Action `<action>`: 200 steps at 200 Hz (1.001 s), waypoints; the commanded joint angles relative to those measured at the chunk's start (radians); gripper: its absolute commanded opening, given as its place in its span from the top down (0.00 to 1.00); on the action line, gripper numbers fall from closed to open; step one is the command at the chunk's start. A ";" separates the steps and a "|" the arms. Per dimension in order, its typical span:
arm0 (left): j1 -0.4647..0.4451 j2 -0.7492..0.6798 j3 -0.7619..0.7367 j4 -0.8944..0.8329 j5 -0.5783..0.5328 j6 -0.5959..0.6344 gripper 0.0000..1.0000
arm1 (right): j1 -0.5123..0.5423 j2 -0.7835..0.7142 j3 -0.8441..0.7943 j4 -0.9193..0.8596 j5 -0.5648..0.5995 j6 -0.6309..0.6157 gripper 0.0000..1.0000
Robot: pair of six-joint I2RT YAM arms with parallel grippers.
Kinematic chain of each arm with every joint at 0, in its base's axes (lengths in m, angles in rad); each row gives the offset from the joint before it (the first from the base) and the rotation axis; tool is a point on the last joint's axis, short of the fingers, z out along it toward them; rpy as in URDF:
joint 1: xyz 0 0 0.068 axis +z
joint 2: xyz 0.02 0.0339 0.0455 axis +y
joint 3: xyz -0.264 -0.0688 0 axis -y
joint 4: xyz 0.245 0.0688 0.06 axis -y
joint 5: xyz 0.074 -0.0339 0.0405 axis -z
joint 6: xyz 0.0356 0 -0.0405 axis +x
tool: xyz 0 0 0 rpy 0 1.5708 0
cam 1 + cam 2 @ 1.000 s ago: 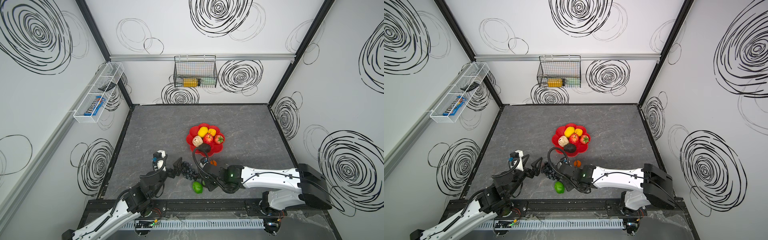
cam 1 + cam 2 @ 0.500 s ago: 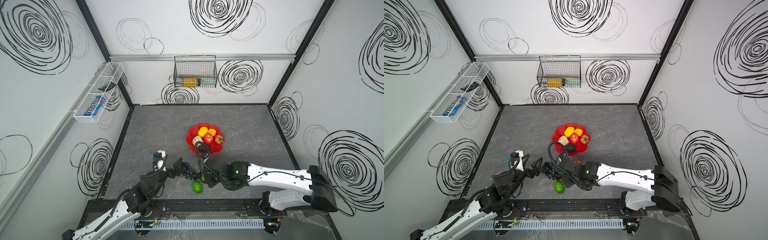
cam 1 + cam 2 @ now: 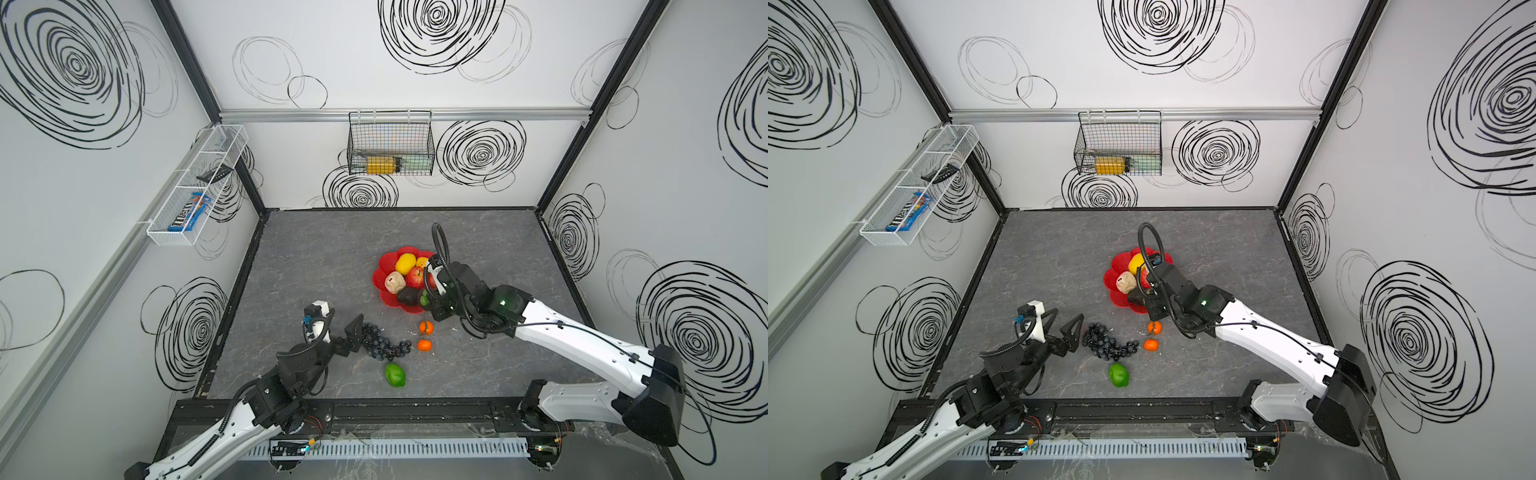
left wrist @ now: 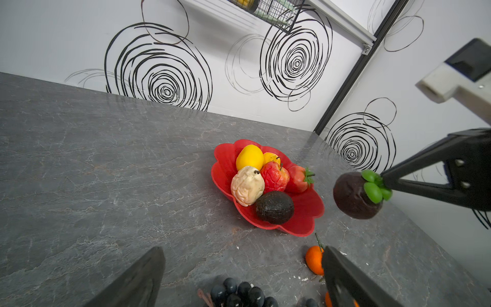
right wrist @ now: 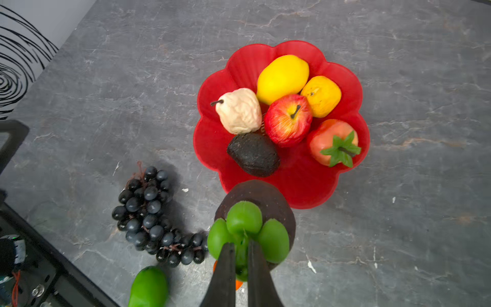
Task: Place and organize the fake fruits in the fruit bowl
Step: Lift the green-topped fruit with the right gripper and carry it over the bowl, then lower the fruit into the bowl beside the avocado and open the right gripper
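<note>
Right gripper (image 5: 240,248) is pinched almost shut on the green leafy cap of a dark maroon fruit (image 5: 255,198). The fruit hangs clear of the table (image 5: 106,79) at the near edge of the fruit bowl (image 5: 342,77); whether over the rim or just outside it, can't tell. In both top views the right arm hides this fruit almost wholly, along with the bowl's right side. Bowl sits mid-table and holds a lemon (image 5: 283,78), small yellow-orange fruit (image 5: 321,95), apple (image 5: 288,119), cream lumpy fruit (image 5: 239,111), avocado (image 5: 253,154) and a red fruit with green calyx (image 5: 332,141); they cover the bowl's centre. Left gripper (image 3: 1067,320) is spread wide and empty, just beside the grape bunch (image 3: 1106,343); the left wrist view cuts the bunch off at the frame edge. Loose on the table by the bunch's thin end lie an orange (image 3: 426,327) and a second orange (image 3: 424,345), with a green fruit (image 3: 395,374) nearer the front edge, cropped in the right wrist view. There, only an orange sliver shows behind the fingers (image 5: 224,279).
</note>
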 commanded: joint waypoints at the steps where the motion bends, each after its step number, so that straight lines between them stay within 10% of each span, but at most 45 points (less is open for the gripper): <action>1: 0.010 -0.011 0.001 0.012 0.003 0.006 0.04 | -0.053 0.045 0.041 0.053 -0.047 -0.076 0.92; 200: 0.031 0.003 -0.003 0.023 0.021 -0.020 0.04 | -0.200 0.286 0.044 0.079 -0.109 -0.097 0.96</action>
